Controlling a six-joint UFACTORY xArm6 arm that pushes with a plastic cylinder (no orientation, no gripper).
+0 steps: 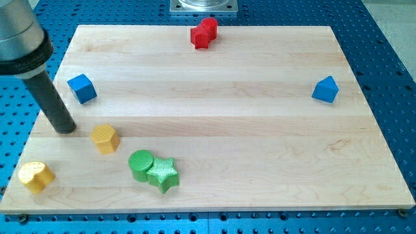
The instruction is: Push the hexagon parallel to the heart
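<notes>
The yellow hexagon block (104, 138) lies on the wooden board (260, 162) at the view's lower left. The yellow heart block (35, 175) lies near the board's bottom-left corner, below and left of the hexagon. My tip (65, 129) rests on the board just left of the hexagon, a small gap apart from it, and above and right of the heart. The dark rod rises from the tip toward the view's top left.
A green cylinder (140, 163) and a green star (163, 174) touch each other right of the hexagon. A blue cube (82, 88) sits above my tip. A red block (203, 33) is at the top edge. A blue triangular block (325, 89) is at the right.
</notes>
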